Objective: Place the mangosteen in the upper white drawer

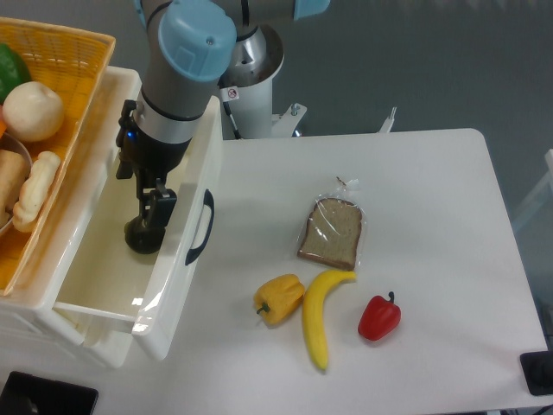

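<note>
The gripper [143, 226] sits low inside the upper white drawer [168, 285], wide open above the mangosteen [140, 238], which it has let go.

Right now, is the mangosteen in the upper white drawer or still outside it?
In. The dark mangosteen sits low inside the open upper white drawer, below its rim, directly under the gripper. The fingers no longer grip it.
</note>
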Controlling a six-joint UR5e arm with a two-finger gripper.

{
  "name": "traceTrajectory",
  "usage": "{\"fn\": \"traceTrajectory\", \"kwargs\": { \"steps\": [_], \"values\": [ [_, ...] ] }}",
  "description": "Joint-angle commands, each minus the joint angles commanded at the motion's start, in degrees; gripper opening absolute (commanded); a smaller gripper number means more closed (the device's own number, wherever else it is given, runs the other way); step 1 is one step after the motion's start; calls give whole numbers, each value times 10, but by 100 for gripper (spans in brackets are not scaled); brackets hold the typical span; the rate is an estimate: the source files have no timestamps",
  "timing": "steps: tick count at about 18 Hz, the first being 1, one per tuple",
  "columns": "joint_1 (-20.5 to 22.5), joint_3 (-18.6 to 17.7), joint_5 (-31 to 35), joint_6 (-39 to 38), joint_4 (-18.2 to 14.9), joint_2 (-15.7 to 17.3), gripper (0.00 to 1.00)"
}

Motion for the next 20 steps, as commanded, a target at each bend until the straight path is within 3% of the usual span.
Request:
{"fn": "traceTrajectory", "kwargs": {
  "steps": [3,9,12,17,20],
  "values": [
    [46,5,-7,-8,26,0,100],
    [148,-10,-3,-7,22,-3,100],
    [192,-37,-3,-1,32,-11,100],
    [230,-30,70,0,38,-73,100],
    [244,-23,128,1,83,-112,100]
  ]
}}
